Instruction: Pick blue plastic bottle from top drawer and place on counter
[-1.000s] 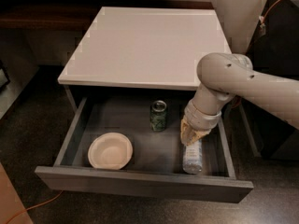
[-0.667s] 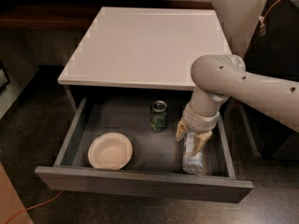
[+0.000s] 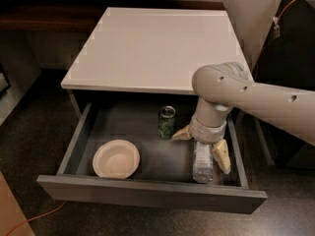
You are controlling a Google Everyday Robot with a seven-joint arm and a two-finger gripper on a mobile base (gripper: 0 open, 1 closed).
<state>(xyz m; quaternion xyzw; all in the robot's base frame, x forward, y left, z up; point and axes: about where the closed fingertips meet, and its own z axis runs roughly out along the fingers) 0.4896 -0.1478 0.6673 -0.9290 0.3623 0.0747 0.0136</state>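
The top drawer is pulled open below the white counter. The blue plastic bottle lies on its side at the drawer's right, lengthwise toward the front. My gripper hangs down into the drawer over the bottle's rear end. It is open, with one pale fingertip to the bottle's left and the other to its right. The wrist hides the bottle's rear part. I cannot tell whether the fingers touch the bottle.
A dark green can stands upright in the drawer just left of the gripper. A pale bowl sits at the drawer's front left. A dark wooden shelf runs behind the counter. An orange cable lies on the floor.
The arm has shifted slightly left. The gripper has turned and its fingers now spread wider on both sides of the bottle. The bottle, can and bowl have not moved.
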